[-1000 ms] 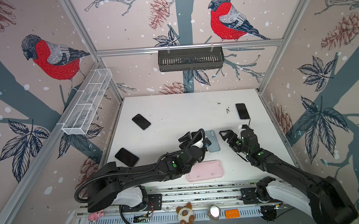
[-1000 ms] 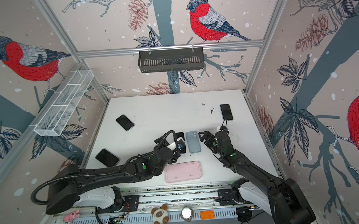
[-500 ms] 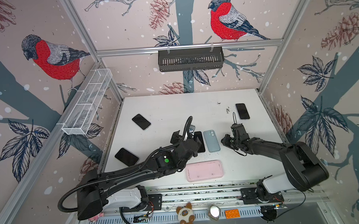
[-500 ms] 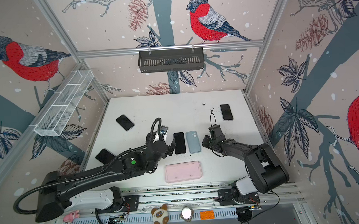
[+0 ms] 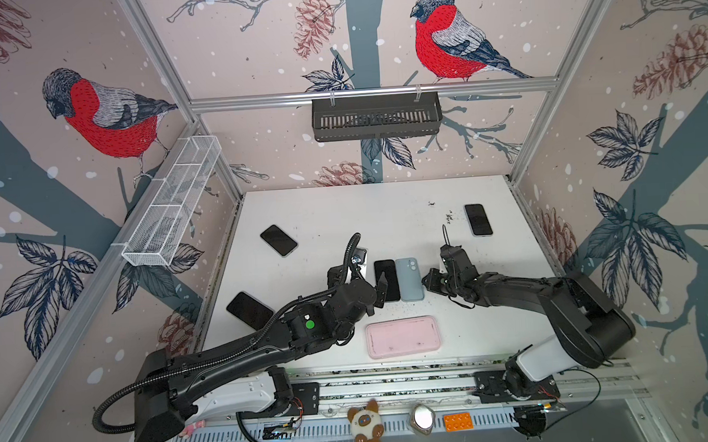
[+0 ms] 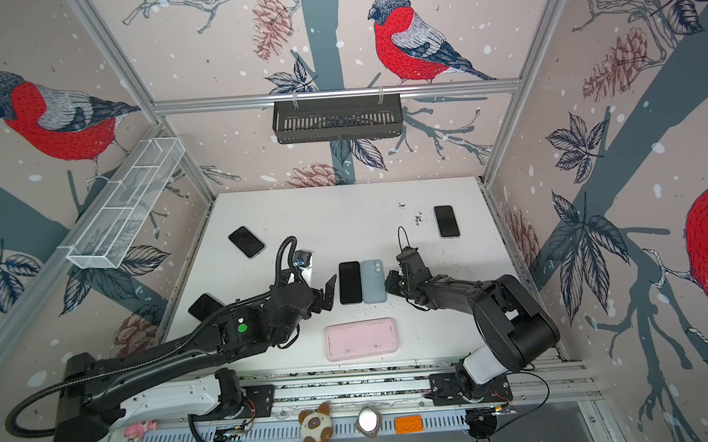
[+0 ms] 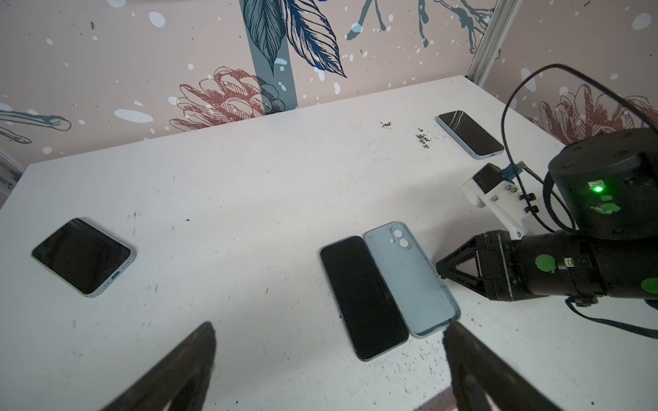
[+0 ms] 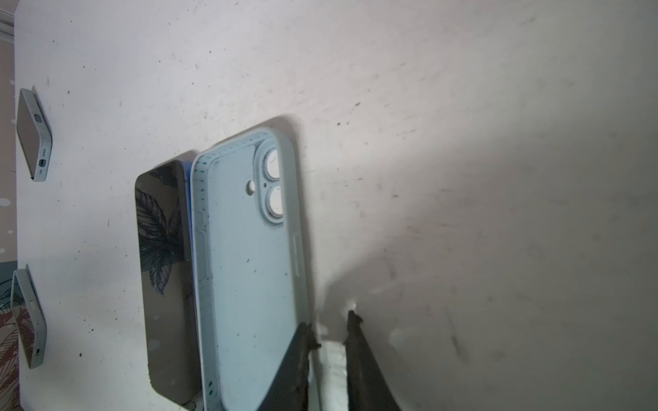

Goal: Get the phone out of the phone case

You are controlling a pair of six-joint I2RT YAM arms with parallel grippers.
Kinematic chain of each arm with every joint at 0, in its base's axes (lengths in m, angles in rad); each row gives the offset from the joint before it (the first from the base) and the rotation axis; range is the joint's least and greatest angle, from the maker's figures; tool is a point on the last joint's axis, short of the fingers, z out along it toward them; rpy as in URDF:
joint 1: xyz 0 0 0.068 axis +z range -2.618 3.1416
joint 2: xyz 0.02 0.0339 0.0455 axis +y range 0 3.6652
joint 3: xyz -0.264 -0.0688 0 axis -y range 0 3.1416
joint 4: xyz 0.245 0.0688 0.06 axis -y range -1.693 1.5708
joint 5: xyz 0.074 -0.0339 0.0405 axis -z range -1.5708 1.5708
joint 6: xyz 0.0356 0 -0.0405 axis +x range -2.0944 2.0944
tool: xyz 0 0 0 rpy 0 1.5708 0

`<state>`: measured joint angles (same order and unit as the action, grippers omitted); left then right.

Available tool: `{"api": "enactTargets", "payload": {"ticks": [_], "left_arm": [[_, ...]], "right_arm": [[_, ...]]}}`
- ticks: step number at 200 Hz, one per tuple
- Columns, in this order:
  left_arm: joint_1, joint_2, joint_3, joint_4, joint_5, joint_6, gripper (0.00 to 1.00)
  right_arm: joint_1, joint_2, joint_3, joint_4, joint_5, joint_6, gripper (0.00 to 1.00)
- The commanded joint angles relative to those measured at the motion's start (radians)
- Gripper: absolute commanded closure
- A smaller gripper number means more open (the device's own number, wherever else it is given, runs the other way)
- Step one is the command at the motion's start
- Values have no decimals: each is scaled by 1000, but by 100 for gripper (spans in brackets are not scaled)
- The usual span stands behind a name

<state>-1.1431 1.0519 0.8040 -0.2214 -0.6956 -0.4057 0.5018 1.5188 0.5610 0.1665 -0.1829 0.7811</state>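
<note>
Phone (image 5: 387,280) lies screen-up on the worktop (image 5: 343,214), flush beside the empty phone case (image 5: 409,279). My left fingers (image 7: 178,366) are spread wide high above the worktop, holding nothing. Right fingers (image 8: 363,366) are nearly closed at the case's outer long edge; I cannot tell whether they pinch its rim

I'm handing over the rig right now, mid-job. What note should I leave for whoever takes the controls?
Left gripper: open and empty, held high above the table, clear of the phone.
Right gripper: jaws nearly closed at the outer long edge of the blue case. It is unclear whether they pinch the rim.
Phone: out of the case, dark face up, flat on the table, side by side with the empty case.
Done: the phone is out.
Left: probably only backing both arms away.
</note>
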Motion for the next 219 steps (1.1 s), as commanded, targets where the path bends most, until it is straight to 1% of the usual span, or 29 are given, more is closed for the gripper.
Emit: {"api": "enactTargets", "payload": {"ticks": [1, 22, 32, 41, 49, 66, 72, 82, 101, 124, 130, 145, 158, 171, 191, 219], "left_arm": [[2, -6, -7, 5, 9, -33, 2], [2, -11, -14, 0, 19, -44, 2], [2, -17, -17, -1, 35, -51, 2], [2, -26, -23, 2, 54, -54, 2], [2, -35, -29, 6, 69, -58, 2], [2, -54, -43, 19, 98, -66, 2], [2, -60, -46, 25, 108, -66, 2], [2, -68, -52, 33, 122, -63, 2], [2, -73, -58, 36, 130, -63, 2], [2, -75, -67, 39, 147, -59, 2], [2, -76, -70, 39, 150, -58, 2], [2, -78, -78, 36, 153, -58, 2], [2, -81, -81, 38, 160, -59, 2], [2, -82, -82, 40, 169, -52, 2], [2, -81, -82, 40, 173, -42, 2], [2, -78, -82, 34, 179, -32, 2]], "right_arm": [[3, -7, 15, -19, 1, 12, 78], [-18, -43, 20, -54, 15, -2, 73], [-39, -79, 20, -76, 23, -13, 67], [-52, -123, 23, -106, 48, -32, 53], [-61, -165, 33, -141, 76, -60, 38], [-79, -243, 74, -241, 156, -137, 15], [-89, -260, 91, -276, 182, -165, 8], [-112, -299, 118, -317, 219, -210, 1], [-169, -324, 154, -350, 266, -288, 0], [-248, -312, 187, -350, 318, -363, 0], [-276, -304, 194, -344, 321, -369, 0], [-353, -281, 206, -316, 275, -364, 0], [-384, -270, 194, -256, 286, -364, 0], [-411, -207, 198, -214, 299, -364, 0], [-446, -116, 246, -205, 309, -370, 0], [-499, -7, 274, -139, 288, -382, 1]]}}
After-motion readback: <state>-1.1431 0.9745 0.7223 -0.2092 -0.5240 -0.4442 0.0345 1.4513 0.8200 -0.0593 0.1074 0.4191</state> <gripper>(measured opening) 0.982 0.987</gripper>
